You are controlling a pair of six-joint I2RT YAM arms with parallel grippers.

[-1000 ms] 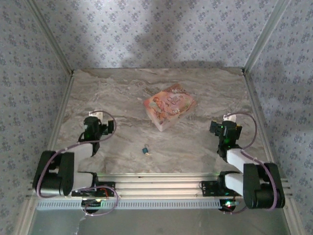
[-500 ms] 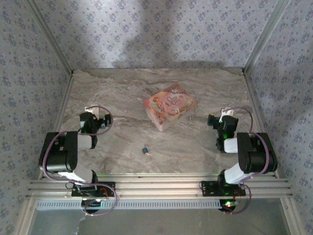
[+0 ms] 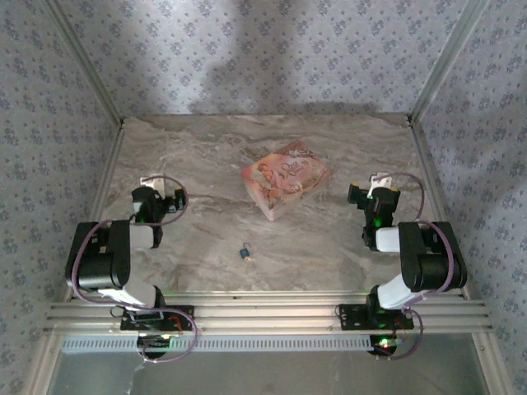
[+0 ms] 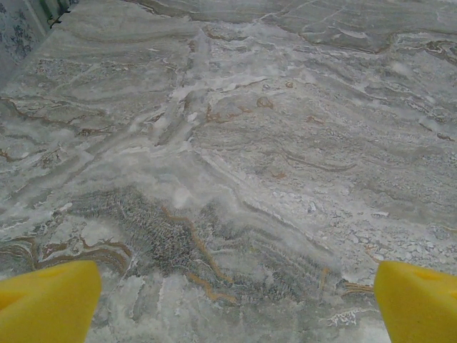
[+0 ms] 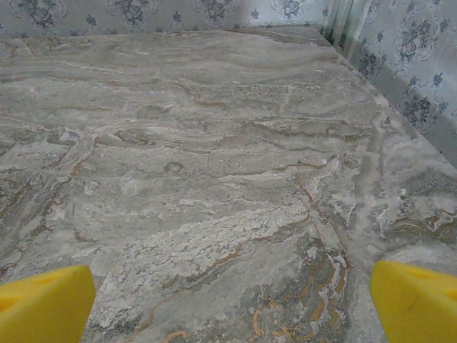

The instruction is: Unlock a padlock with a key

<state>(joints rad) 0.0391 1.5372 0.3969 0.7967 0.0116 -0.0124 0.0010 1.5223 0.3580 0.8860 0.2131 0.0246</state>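
Tucked back now, our left gripper (image 4: 237, 293) and right gripper (image 5: 232, 293) gape wide, padlock (image 3: 245, 253) lying between them, well apart.

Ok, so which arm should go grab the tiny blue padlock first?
Probably the left. The padlock lies on the table a bit left of centre, nearer the left gripper than the right gripper. Both are open and holding nothing, so it's close.

Black-and-white arms (image 3: 105, 265), purple cables (image 3: 183, 199), yellow claw fingertips (image 4: 50, 300).
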